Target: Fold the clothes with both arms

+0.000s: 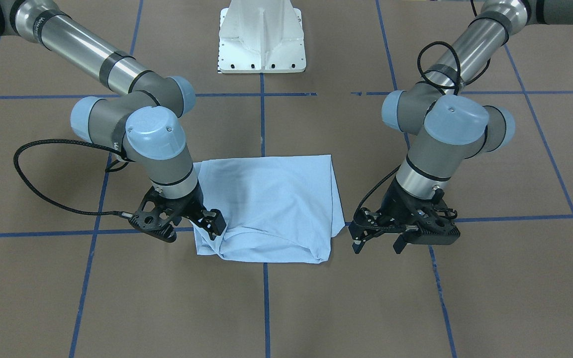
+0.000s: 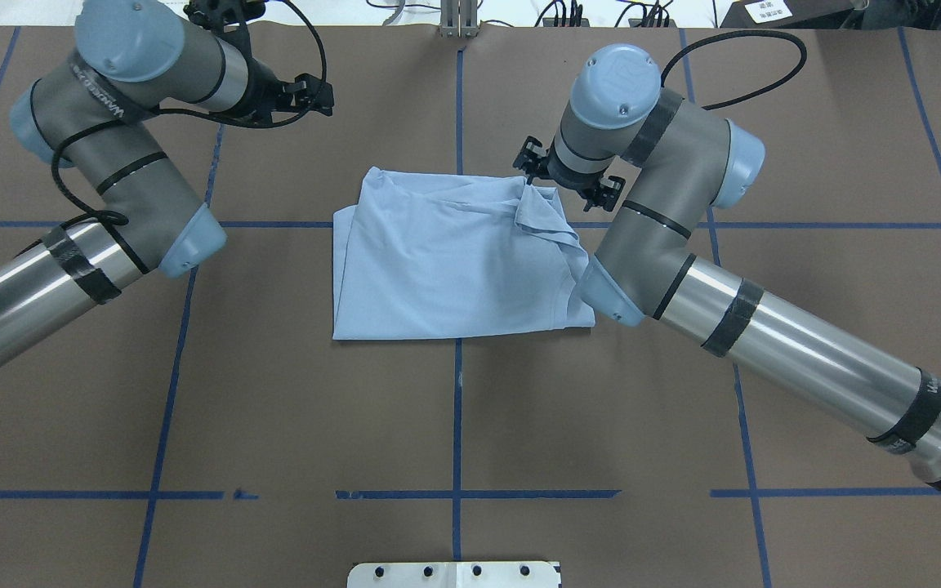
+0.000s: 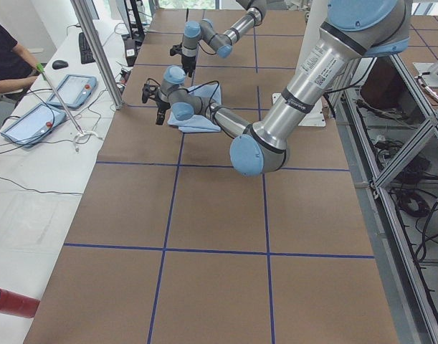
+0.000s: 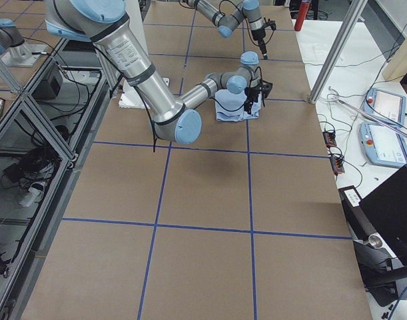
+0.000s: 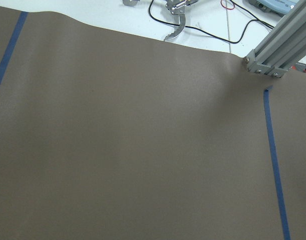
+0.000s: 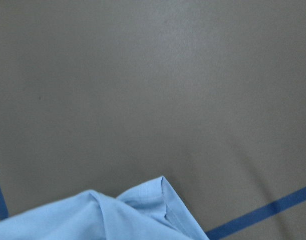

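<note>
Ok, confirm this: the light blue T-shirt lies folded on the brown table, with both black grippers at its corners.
Not both. Only the right gripper is at a corner of the light blue T-shirt; the left gripper hangs open beside it, clear of the cloth, as the exterior front-facing view shows. The shirt does lie folded on the brown table.

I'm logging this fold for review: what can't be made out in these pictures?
T-shirt: no print or label shows in any view, so which face is up is unclear.
Wrist views: neither shows its own pincer.
</note>
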You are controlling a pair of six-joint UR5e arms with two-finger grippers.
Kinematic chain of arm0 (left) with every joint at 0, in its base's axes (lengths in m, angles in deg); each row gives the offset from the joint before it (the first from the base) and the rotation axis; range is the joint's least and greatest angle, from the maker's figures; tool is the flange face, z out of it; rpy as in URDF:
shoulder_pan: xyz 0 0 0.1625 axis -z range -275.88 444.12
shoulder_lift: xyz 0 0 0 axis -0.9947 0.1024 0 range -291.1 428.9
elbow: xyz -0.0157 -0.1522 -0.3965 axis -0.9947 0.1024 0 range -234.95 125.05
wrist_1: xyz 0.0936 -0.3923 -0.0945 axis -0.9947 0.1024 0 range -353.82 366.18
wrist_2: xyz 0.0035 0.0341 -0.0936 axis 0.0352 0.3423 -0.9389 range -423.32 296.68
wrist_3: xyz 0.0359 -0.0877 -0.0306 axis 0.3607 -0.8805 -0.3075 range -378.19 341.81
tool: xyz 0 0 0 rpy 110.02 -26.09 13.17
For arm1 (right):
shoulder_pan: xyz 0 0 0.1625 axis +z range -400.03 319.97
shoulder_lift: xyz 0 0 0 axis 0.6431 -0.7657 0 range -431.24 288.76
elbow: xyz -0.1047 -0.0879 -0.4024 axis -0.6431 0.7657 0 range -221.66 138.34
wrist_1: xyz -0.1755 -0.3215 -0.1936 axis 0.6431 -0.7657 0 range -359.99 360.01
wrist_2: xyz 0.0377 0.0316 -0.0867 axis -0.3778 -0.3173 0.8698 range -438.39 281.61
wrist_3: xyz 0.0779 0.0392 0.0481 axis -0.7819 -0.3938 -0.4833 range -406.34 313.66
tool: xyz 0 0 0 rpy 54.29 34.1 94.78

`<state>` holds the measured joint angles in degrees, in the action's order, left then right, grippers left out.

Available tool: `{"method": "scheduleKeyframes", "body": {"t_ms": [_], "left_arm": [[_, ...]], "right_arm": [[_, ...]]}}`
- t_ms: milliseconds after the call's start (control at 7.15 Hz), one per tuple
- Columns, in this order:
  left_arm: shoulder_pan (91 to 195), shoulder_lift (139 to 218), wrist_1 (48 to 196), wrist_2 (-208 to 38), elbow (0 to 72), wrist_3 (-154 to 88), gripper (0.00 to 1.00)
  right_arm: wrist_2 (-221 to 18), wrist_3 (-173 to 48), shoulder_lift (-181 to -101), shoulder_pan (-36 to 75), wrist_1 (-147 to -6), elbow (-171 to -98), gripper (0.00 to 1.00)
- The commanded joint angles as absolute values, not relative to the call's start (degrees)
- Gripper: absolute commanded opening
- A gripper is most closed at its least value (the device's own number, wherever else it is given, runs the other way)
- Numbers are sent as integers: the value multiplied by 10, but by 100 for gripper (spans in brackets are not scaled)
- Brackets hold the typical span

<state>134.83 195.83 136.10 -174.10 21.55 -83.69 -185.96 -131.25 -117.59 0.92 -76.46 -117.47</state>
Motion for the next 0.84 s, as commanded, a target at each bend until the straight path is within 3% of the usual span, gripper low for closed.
{"method": "scheduleKeyframes", "body": {"t_ms": [0, 699], "left_arm": [[1355, 1915, 1427, -1778, 247, -830, 100], [1355, 1869, 1445, -1778, 314, -833, 100]], "right_arm": [[-1863, -1282, -1166, -13, -803, -1178, 100], [-1856, -1187, -1147, -38, -859, -1158, 100]]}}
